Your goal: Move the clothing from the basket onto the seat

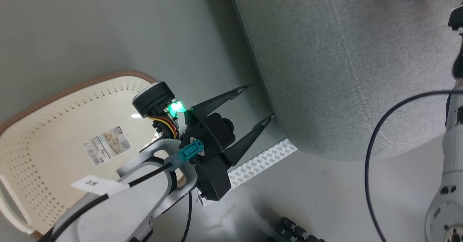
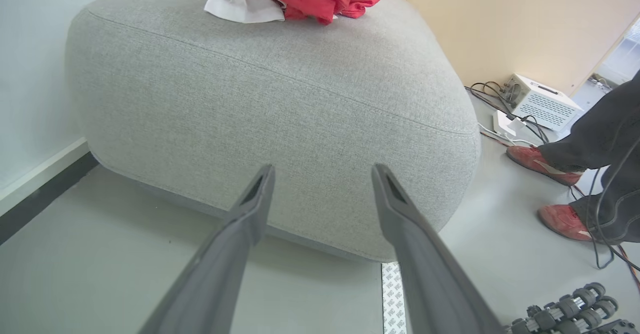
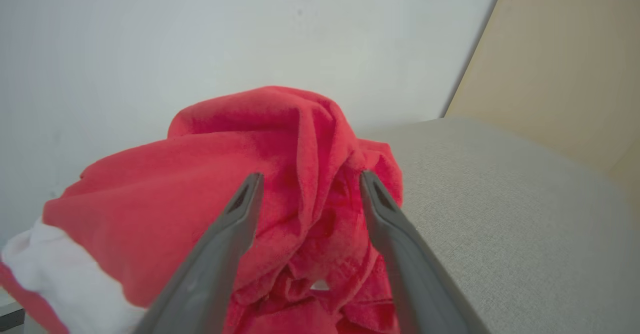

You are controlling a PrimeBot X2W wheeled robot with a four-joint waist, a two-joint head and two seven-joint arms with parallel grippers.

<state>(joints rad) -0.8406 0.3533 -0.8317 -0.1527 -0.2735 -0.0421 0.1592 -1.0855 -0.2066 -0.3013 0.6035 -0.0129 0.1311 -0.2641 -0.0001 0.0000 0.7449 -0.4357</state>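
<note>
Releasing: right gripper [image 3: 311, 175] stands spread around the clothing [image 3: 200, 174] on the seat [image 3: 500, 199], centre frame; left gripper [image 1: 260, 101] gapes unladen. Lower left, the basket [image 1: 54, 126] looks emptied; next, withdraw without snagging.

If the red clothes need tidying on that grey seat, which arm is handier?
Right. The right tool, open, is right at the red clothing on the seat; the left tool hangs low by the basket, facing the seat's side.

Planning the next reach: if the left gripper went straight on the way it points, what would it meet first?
Most likely the rounded side of the seat: the left gripper, open, aims straight at it, with nothing visible between. How far off is unclear.
</note>
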